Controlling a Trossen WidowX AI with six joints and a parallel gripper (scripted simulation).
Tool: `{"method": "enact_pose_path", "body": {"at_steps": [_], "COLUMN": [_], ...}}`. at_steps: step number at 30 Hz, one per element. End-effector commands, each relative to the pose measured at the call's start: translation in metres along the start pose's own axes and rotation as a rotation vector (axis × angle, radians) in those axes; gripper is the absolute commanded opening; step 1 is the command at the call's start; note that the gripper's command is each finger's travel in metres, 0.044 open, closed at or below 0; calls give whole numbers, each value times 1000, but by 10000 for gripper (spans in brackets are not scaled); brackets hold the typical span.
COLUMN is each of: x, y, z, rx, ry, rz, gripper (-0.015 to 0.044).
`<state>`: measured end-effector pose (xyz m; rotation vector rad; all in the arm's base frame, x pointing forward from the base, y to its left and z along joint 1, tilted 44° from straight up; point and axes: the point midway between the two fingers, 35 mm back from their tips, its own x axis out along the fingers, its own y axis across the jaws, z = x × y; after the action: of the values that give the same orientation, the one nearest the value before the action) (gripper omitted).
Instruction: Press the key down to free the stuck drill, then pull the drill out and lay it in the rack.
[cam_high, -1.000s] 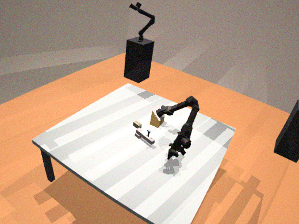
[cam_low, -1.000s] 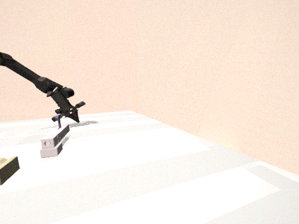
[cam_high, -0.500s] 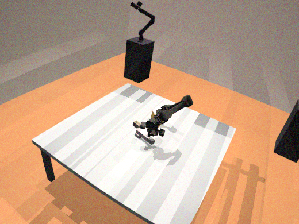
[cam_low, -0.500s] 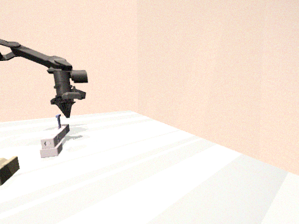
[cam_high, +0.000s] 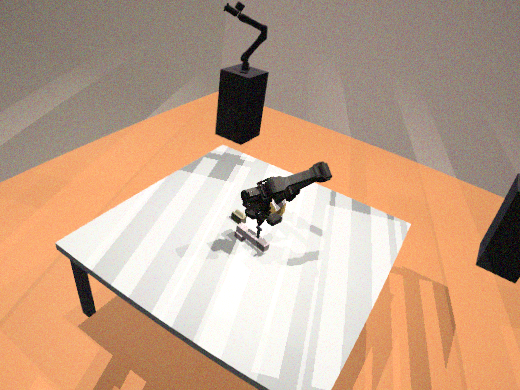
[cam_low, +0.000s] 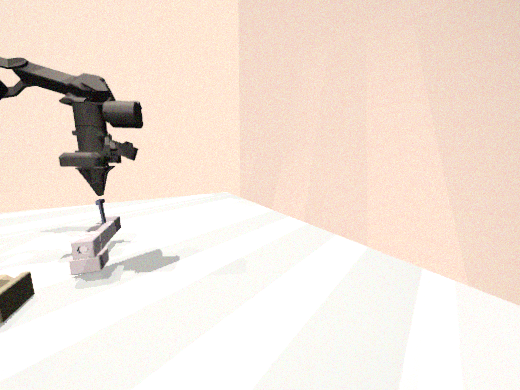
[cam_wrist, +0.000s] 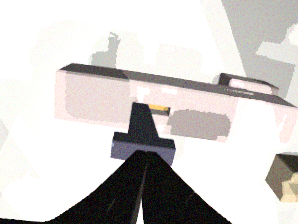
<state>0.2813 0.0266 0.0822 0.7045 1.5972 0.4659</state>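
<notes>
A dark blue T-shaped key (cam_high: 259, 231) (cam_low: 102, 212) (cam_wrist: 142, 144) stands upright in the slot of a pale pink bar (cam_high: 257, 243) (cam_low: 106, 233) (cam_wrist: 95, 95). A bit of yellow shows in the slot in the wrist view; I cannot tell whether it is the drill, which is otherwise not seen. My gripper (cam_high: 259, 223) (cam_low: 100, 194) (cam_wrist: 144, 160) is shut and empty, pointing down, its tips just above the key's head with a small gap in the exterior view. A small tan box (cam_high: 239, 215) (cam_low: 19, 294) (cam_wrist: 276, 176), seemingly the rack, lies near the bar's end.
A pink support block (cam_low: 87, 265) sits under the bar's near end in the exterior view. An ochre piece (cam_high: 281, 208) shows partly behind my arm in the top view. A second arm stands on a black pedestal (cam_high: 240, 106) beyond the table (cam_high: 220, 295). Another black pedestal (cam_high: 504, 240) stands at the right.
</notes>
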Motion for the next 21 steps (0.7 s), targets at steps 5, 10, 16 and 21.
{"method": "enact_pose_path", "body": {"at_steps": [5,10,16,21], "x": [4,11,14,15], "y": [0,0,-1,-1], "z": [-1,-4,-4,-3], "rx": [12,18,19,20], "ry": [-1,-2,-2,-2], "rz": [7,10,11,11], "gripper": [0,0,0,0]}}
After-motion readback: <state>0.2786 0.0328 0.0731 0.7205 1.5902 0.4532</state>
